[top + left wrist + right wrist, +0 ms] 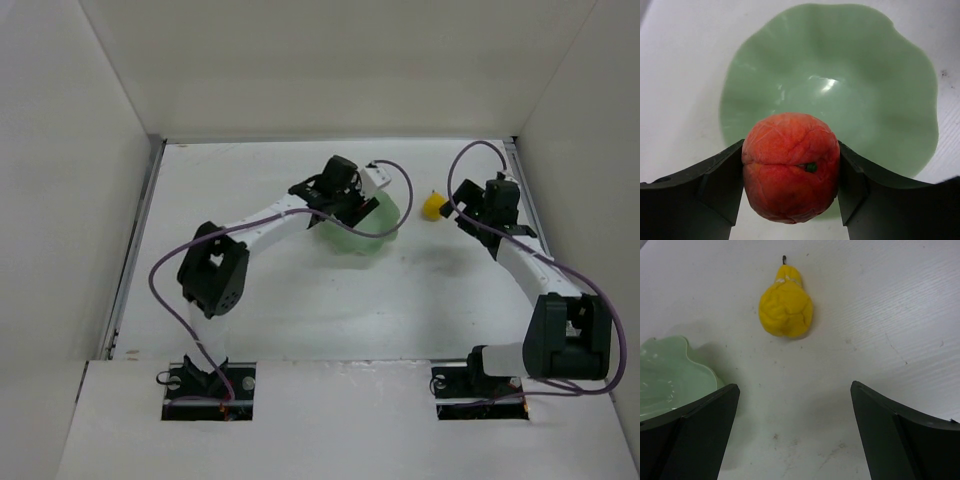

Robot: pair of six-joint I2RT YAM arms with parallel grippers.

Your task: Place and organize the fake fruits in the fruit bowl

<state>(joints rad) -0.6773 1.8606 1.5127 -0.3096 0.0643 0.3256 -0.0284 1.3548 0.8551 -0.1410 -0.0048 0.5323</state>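
**Red-orange peach** [790, 170]: located in the lower centre of the left wrist view. It is clamped between the two dark fingers [715, 185] of the left gripper [791, 162]. Each finger presses against one side of the fruit. A small green spot shows on the wrinkled skin.

**Fruit bowl** [850, 85]: fills the upper part of the same view, behind the peach. The mint-green interior is bare and its rim is wavy. In the top external view the bowl sits near the frame centre, partly covered by the left arm's wrist.

**Yellow pear** [786, 310]: lies on the white table [900, 315] in the upper centre of the right wrist view, dark stem pointing toward the top of the frame. It is outside the bowl, whose edge appears at the lower left of that view. In the top external view the pear is to the right of the bowl.

**Right gripper** [794, 390]: fingers are spread wide and hold nothing. The pear lies beyond the fingertips, apart from both.

**Surroundings:** white walls [330, 60] enclose the table on three sides.
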